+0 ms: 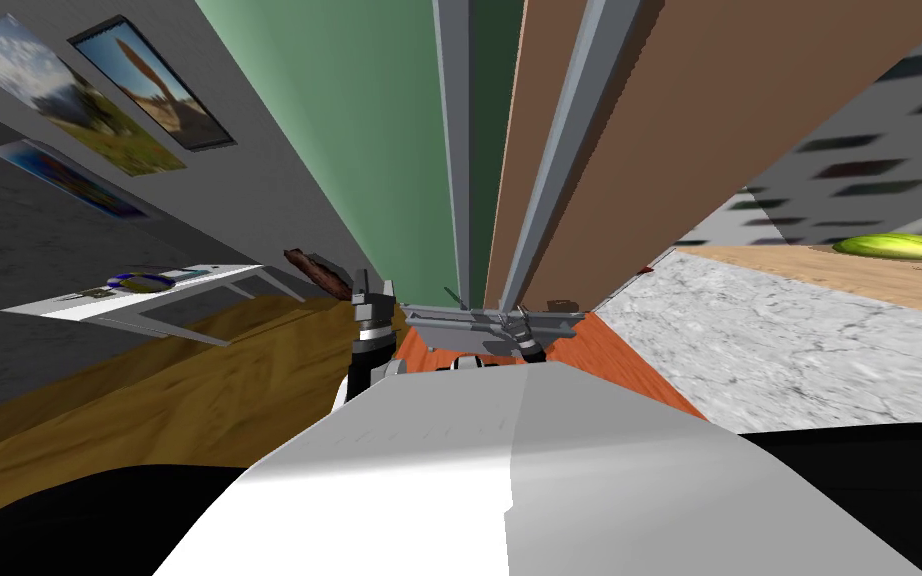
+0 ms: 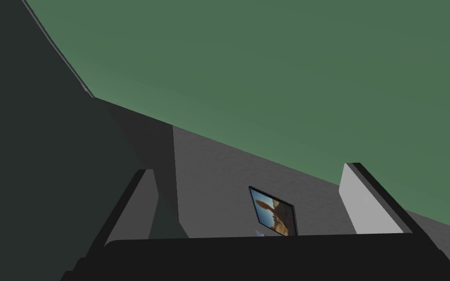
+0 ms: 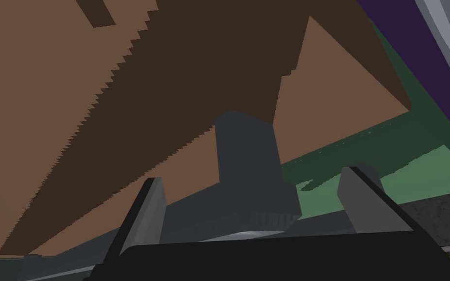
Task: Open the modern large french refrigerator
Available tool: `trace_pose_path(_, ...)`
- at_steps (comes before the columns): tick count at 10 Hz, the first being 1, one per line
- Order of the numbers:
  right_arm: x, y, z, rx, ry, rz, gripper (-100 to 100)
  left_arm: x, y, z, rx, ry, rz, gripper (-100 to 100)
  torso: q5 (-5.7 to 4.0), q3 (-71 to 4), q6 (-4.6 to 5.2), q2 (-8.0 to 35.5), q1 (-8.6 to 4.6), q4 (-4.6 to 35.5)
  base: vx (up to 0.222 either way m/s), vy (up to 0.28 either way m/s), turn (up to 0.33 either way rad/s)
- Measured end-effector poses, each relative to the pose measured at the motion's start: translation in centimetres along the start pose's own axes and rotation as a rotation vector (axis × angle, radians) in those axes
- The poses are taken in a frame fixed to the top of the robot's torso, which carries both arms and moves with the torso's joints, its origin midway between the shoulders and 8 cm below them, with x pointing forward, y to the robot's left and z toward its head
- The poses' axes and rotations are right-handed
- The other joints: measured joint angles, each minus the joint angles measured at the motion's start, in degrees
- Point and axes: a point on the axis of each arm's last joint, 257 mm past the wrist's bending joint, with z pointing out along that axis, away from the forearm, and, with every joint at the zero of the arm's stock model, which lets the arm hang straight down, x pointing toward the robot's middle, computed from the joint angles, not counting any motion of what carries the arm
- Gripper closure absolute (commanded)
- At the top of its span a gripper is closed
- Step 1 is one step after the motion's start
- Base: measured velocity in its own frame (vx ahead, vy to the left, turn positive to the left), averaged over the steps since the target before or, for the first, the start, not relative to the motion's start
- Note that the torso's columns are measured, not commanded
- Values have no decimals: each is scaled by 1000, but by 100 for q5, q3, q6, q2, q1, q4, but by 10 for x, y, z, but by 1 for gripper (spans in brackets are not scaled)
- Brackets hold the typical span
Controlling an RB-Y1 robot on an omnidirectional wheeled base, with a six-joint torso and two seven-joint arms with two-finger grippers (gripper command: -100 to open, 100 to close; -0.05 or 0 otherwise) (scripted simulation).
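The refrigerator (image 1: 379, 120) stands at my twelve o'clock, its brown right door (image 1: 669, 130) apparently not yet swung out; my right gripper (image 3: 255, 176) sits spread, unclenched, around the grey handle (image 3: 246, 156) foot, my left gripper (image 2: 247, 170) released at ten o'clock from it, so clamping and pulling remain.

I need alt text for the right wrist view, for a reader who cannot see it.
The open right claw frames a dark grey blocky handle on a flat brown door. A green panel lies beside the door.
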Motion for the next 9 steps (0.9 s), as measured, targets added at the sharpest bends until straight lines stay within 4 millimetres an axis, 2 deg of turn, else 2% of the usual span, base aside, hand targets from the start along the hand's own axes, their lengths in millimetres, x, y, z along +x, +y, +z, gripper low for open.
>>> trace_pose_path(2, -4, 4, 1, 16, 6, 13, -100, 0, 0, 0, 0, 0, 0, 0, 3, -6, 0, -10, 6, -3, 4, 15, -2)
trace_pose_path(6, 2, -10, 20, 15, 4, 11, -100, 0, 0, 0, 0, 0, 0, 0, 4, -8, 0, -12, 14, -4, 6, 39, -1)
trace_pose_path(7, 3, -11, 21, 15, 5, 13, 100, 0, 0, 0, 0, 0, 0, 0, 1, -7, 0, -11, 4, -3, 4, -39, -15)
trace_pose_path(9, -1, -6, 13, 24, 1, 9, 100, 0, 0, 0, 0, 0, 0, 0, -16, -4, -19, -18, 14, -31, -1, -62, 3)
